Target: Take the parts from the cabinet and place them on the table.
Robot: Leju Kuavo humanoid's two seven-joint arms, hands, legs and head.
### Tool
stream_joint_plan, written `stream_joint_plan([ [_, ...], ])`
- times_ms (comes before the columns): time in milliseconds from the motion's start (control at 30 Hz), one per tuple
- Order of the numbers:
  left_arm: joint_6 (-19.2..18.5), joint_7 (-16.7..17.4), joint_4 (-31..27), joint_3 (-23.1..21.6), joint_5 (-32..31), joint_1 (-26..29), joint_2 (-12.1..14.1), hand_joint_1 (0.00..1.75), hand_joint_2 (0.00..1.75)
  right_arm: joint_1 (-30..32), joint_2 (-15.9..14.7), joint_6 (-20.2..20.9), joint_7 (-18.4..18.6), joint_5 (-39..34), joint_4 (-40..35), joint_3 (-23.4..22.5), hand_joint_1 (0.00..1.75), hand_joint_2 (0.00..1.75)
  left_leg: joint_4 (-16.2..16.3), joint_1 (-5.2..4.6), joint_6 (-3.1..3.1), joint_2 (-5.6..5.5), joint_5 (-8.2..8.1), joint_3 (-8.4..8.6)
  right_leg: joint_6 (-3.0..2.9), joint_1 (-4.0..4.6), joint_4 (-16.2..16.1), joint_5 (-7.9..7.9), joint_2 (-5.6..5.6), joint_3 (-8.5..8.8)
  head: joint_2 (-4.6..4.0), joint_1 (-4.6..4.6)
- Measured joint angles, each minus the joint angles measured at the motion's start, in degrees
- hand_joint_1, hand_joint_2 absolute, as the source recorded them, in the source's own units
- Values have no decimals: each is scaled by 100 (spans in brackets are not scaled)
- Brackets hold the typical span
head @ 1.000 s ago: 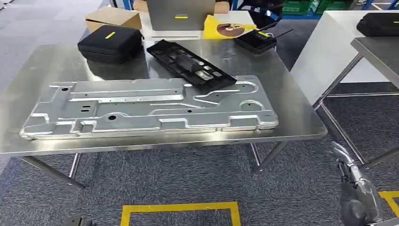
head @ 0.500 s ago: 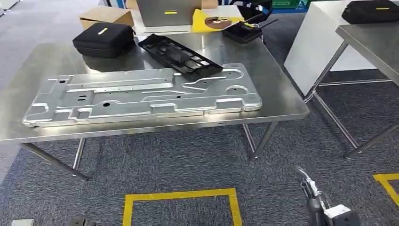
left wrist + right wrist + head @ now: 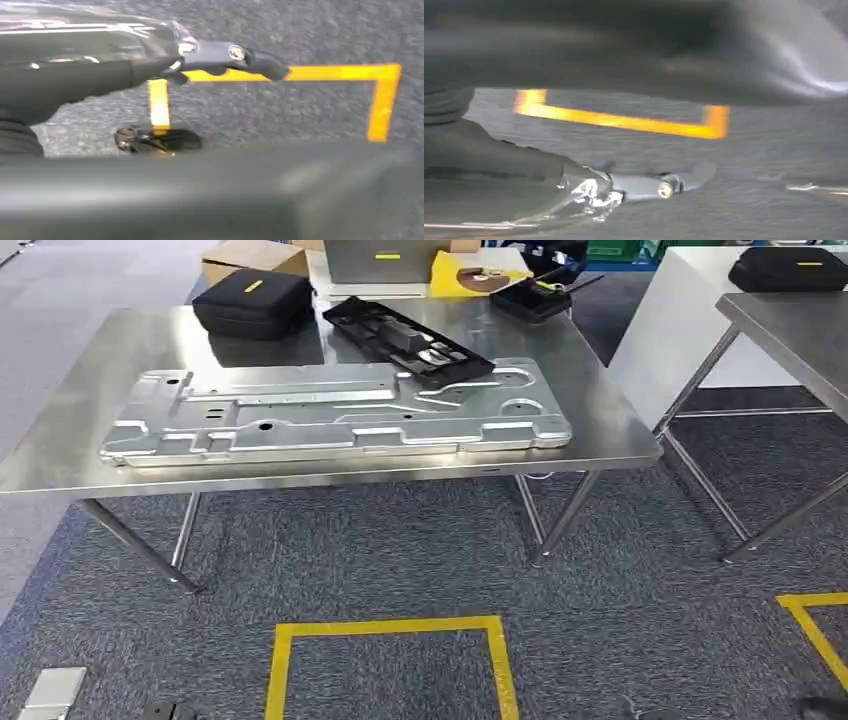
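Here, a long stamped metal panel lies flat on the counter, a black plastic frame overlapping it at one o'clock. Likely stiff, heavy, sharp-edged; best gripped along its long rims. Both hands are empty.

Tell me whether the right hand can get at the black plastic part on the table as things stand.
Probably not yet: the right hand hangs low over the carpet, while the black plastic part lies far back on the table, behind the long metal panel.
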Motion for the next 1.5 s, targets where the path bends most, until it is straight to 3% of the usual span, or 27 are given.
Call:
stream_joint_plan([
  [67,-9,2,0,2,-7,0,0,0,0,-184,-108,-158,86,123,556,-301,0,0,33,-39,18,23,132,-193,15,2,762,-246,10,-94,0,0],
  [133,-17,0,0,2,-22,-4,-2,0,0,-335,-216,-364,283,287,1097,-582,0,0,137,-58,14,36,221,-424,20,5,801,141,13,138,0,0],
  [200,-17,-2,0,2,-40,-16,-2,0,0,-459,-304,-554,486,410,1484,-786,0,0,262,-69,-5,39,279,-630,-15,7,23,440,17,761,0,2],
  [267,-15,-2,0,2,-72,-27,-2,0,0,-591,-405,-768,720,510,1821,-963,0,0,404,-100,-37,39,312,-746,-87,43,-975,233,22,1429,0,6],
  [367,-15,2,0,2,-83,-28,-2,0,0,-715,-505,-1081,1203,632,2274,-1190,0,0,411,-78,-136,52,470,-830,-125,75,-1014,215,28,1371,0,4],
  [400,-15,4,0,7,-90,-12,11,0,0,-740,-505,-1194,1374,663,2411,-1238,0,0,426,-91,-157,22,473,-897,-209,12,-1049,301,2,1280,0,6],
  [467,-15,24,0,7,-116,11,7,0,0,-808,-549,-1387,1752,722,2625,-1354,0,0,703,-44,-267,-37,-101,-984,-302,4,-1044,432,-17,1106,0,-7],
  [533,-15,35,0,7,-120,0,7,0,0,-846,-562,-1526,2061,750,2810,-1454,0,0,1479,7,-335,-37,-732,-1101,-306,13,-1038,567,-35,937,0,-7],
  [567,-15,37,0,7,-127,-1,7,0,0,-869,-575,-1564,2147,755,2881,-1494,0,0,1836,22,-359,-37,-850,-1122,-299,13,-1025,636,-40,843,0,-7],
  [600,-15,39,0,7,-133,0,7,0,0,-891,-582,-1592,2230,759,2942,-1529,0,0,2014,38,-372,-37,-762,-1078,-291,12,-1004,697,-46,738,0,-7],
  [633,-15,50,0,7,-144,0,7,0,0,-922,-582,-1614,2346,761,2999,-1573,0,0,1967,50,-379,-37,-551,-955,-282,11,-971,755,-50,633,0,-7],
  [700,-15,57,0,7,-186,-11,7,0,0,-971,-582,-1618,2575,788,3099,-1638,0,0,1300,59,-362,-37,-121,-416,-248,6,-890,852,-49,419,0,-7],
  [767,-15,70,0,7,-199,-41,7,0,0,-992,-577,-1614,2790,836,3158,-1684,0,0,264,38,-316,-47,-181,343,-194,38,-821,918,-44,314,0,-9],
  [800,-15,77,0,7,-206,-52,7,0,0,-1003,-571,-1601,2895,857,3202,-1717,0,0,0,35,-278,-49,-308,452,-152,35,-804,980,-51,283,0,-9],
  [900,-15,90,0,2,-243,-30,4,0,0,-1037,-571,-1561,3299,925,3289,-1774,0,0,-35,27,-204,-46,-246,344,-41,37,-816,1167,-35,188,0,-7],
  [933,-15,98,0,2,-260,-32,4,0,0,-1045,-569,-1540,3391,938,3319,-1802,0,0,-17,57,-132,9,-180,266,-25,20,-758,988,-1,141,0,-9],
  [967,-15,98,0,2,-265,-32,7,0,0,-1042,-569,-1520,3441,951,3344,-1818,0,0,-9,55,-67,3,-120,173,-29,19,-553,630,5,80,0,4],
  [1033,-15,98,0,4,-273,-29,7,0,0,-1047,-569,-1515,3513,960,3366,-1848,0,0,17,28,-48,7,1,4,-33,11,177,-39,11,-60,0,9],
  [1067,-15,98,0,4,-276,-28,7,0,0,-1057,-569,-1515,3546,962,3372,-1855,0,0,36,12,-37,19,65,-87,-26,12,582,-204,12,-105,0,9],
  [1100,-15,101,0,4,-291,-30,7,0,0,-1061,-569,-1513,3561,971,3381,-1863,0,0,75,0,-32,34,122,-201,-17,13,869,-156,13,-89,0,9],
  [1167,-15,105,0,2,-289,-30,7,0,0,-1062,-566,-1504,3587,980,3390,-1879,0,0,180,-13,-35,38,193,-421,-13,17,724,268,14,213,0,9],
  [1233,0,111,0,4,-289,-30,7,0,0,-1071,-566,-1496,3589,1002,3392,-1879,0,0,299,-23,-56,35,244,-586,-75,37,-165,477,24,877,0,9],
  [1267,2,120,0,4,-289,-30,2,0,0,-1082,-566,-1493,3580,1015,3392,-1879,0,0,360,-47,-71,35,253,-637,-125,62,-633,378,29,1214,0,11],
  [1300,2,125,0,4,-289,-30,4,0,0,-1091,-566,-1470,3557,1021,3392,-1879,0,0,399,-56,-102,37,280,-664,-141,59,-920,268,21,1349,0,4],
  [1367,4,138,0,2,-289,-37,4,0,0,-1090,-558,-1421,3491,1039,3392,-1879,0,0,397,-31,-164,38,377,-698,-165,93,-915,298,27,1314,0,4],
  [1433,18,140,0,7,-289,-23,18,0,0,-1100,-523,-1399,3440,1052,3418,-1881,0,0,440,-40,-220,-7,350,-821,-215,1,-1072,343,16,1249,0,4],
  [1500,28,142,0,4,-289,-9,13,0,0,-1115,-529,-1399,3395,1065,3416,-1881,0,0,875,7,-327,-41,-287,-980,-310,7,-1032,462,4,1054,0,-15],
])
